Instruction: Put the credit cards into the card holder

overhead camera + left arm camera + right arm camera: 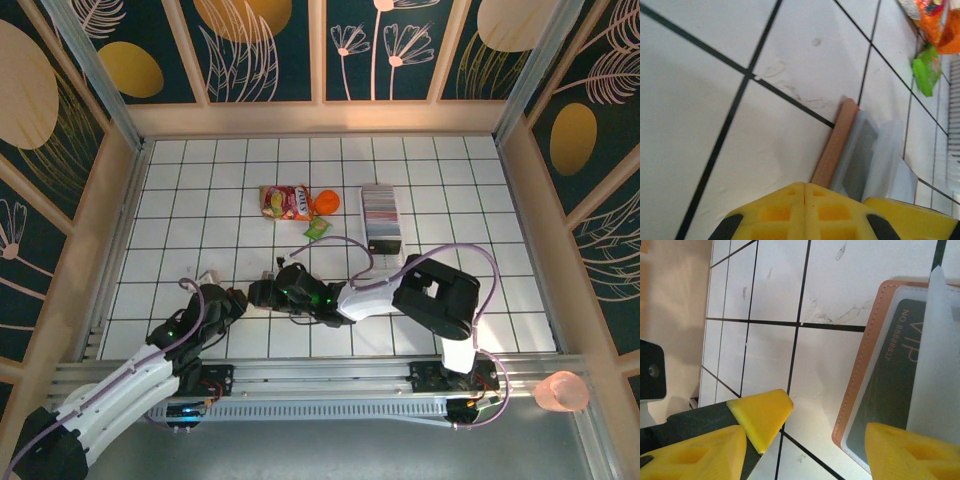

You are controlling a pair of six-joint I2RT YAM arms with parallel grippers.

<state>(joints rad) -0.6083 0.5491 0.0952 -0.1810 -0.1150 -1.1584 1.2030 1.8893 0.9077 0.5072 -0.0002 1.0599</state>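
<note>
Barely begun, we judge: the card holder (856, 380) lies open by the tabletop's near edge, one dark card (890, 380) inside. The left gripper (804, 210) is closed at its rim and the right gripper (830, 415) spread over it (holding nothing), while the credit cards (381, 212) wait toward the far edge.

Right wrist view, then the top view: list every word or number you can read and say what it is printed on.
"VIP": large pale letters on the dark grey card lying in the card holder.
"NO 88888837": small print along the same card's edge; the last digits are uncertain.
Snack packet, top view: red lettering, too small to read.
Row of credit cards: nothing legible.
</note>
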